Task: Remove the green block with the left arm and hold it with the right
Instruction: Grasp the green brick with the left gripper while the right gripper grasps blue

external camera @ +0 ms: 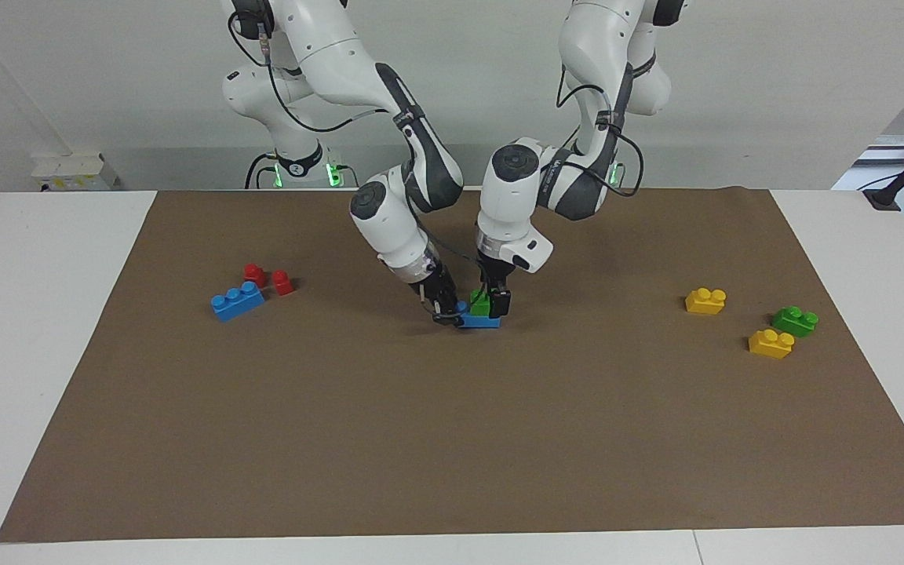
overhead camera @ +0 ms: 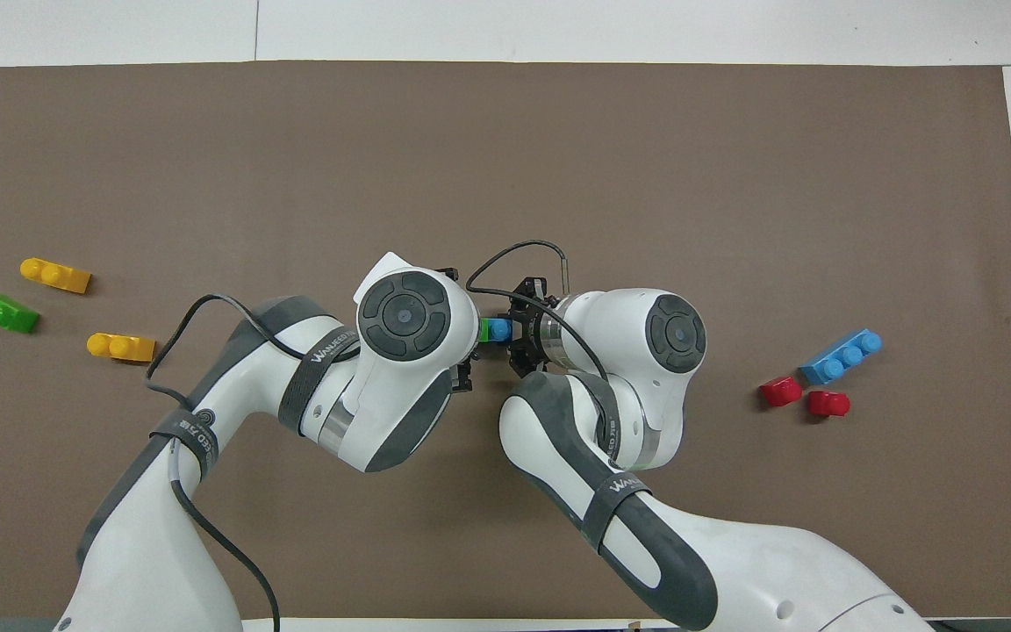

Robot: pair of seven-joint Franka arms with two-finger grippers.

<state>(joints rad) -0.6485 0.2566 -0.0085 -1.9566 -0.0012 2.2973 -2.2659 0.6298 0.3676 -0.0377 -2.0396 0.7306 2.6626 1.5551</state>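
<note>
A green block (external camera: 481, 304) sits on top of a blue brick (external camera: 485, 321) in the middle of the brown mat (external camera: 452, 439). My left gripper (external camera: 492, 306) comes straight down on the green block, its fingers wide open. My right gripper (external camera: 450, 318) reaches in at a slant and is shut on the end of the blue brick toward the right arm's end of the table. In the overhead view only slivers of the green block (overhead camera: 484, 330) and the blue brick (overhead camera: 500, 330) show between the two hands; the left fingers are hidden under the left hand.
A second green block (external camera: 795, 320) and two yellow bricks (external camera: 705, 300) (external camera: 770, 343) lie toward the left arm's end of the table. A longer blue brick (external camera: 237, 300) and two small red blocks (external camera: 255, 274) (external camera: 282, 282) lie toward the right arm's end.
</note>
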